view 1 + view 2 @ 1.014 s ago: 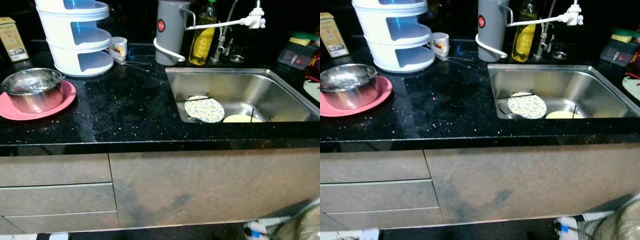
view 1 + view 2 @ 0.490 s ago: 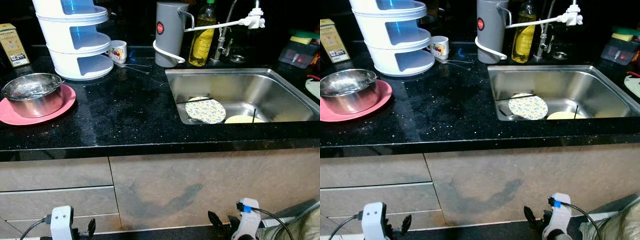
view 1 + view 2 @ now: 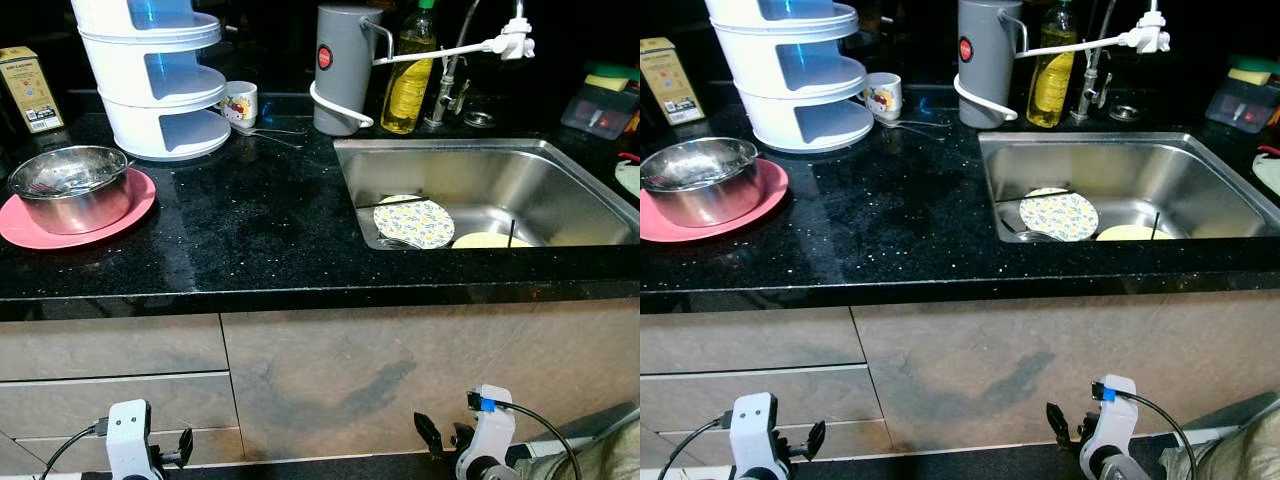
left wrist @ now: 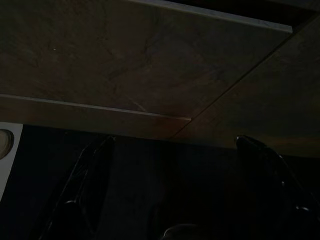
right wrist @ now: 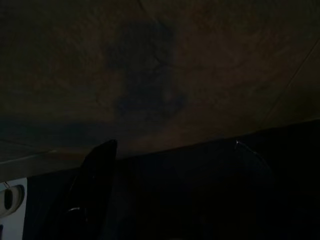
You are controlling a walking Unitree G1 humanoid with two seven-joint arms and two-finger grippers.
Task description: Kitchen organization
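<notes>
1. A black speckled counter (image 3: 270, 215) is seen from above, with grey-brown cabinet fronts (image 3: 400, 375) below it.
2. At 9 o'clock on the counter, a steel bowl (image 3: 70, 187) is set on a pink plate (image 3: 25, 228); the plate's outer rim is cut off by the frame edge.
3. A white three-tier rack (image 3: 160, 85) stands at 11 o'clock, its top cropped; a small printed mug (image 3: 238, 102) is placed just beside it, and a yellow carton (image 3: 28, 90) stands near the far left edge.
4. At 12 o'clock, a grey kettle (image 3: 340, 68) and a bottle of yellow oil (image 3: 410, 80) are lined up behind the steel sink (image 3: 560, 185); the tap (image 3: 448, 75) is partly lost against the dark background.
5. Inside the sink, a floral plate (image 3: 413, 221) is leaned against the near wall, and a pale yellow plate (image 3: 485, 240) beside it is largely hidden by the counter's front edge.
6. Items at 2 o'clock are dim and cropped; they cannot be identified.
7. The left end effector (image 3: 170, 455) is held low at 7 o'clock before the drawers; in the dark left wrist view its fingers (image 4: 85, 185) are spread wide, with nothing held.
8. The right end effector (image 3: 440, 445) is held low at 5 o'clock; its fingers (image 5: 95, 180) are likewise parted and empty, one barely discernible in shadow.
</notes>
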